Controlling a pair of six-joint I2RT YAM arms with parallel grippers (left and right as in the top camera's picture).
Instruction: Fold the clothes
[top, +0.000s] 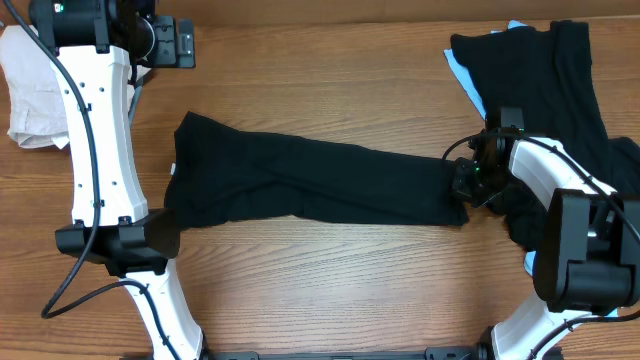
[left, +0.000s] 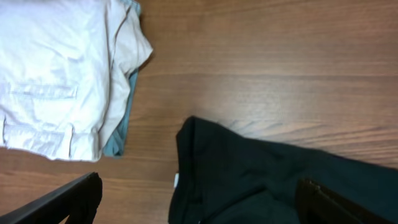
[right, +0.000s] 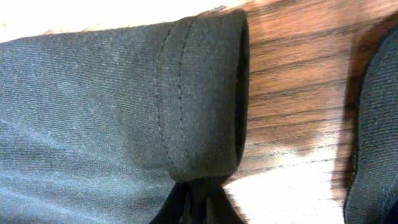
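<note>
The black T-shirt (top: 310, 180) lies stretched in a long band across the middle of the table. My right gripper (top: 466, 186) is shut on its right end; in the right wrist view the stitched hem (right: 199, 87) folds over the closed fingertips of the gripper (right: 199, 190). My left gripper (top: 168, 45) hangs open above the table near the shirt's left end (left: 249, 174), with both fingers (left: 78, 198) spread wide and nothing between them. A small white label (left: 176, 180) shows at the shirt's edge.
Folded beige clothes (top: 35, 90) lie at the far left, over a grey-blue piece (left: 124, 134). A pile with a black garment (top: 560, 70) and a light-blue one (top: 462, 68) sits at the back right, close to the right arm.
</note>
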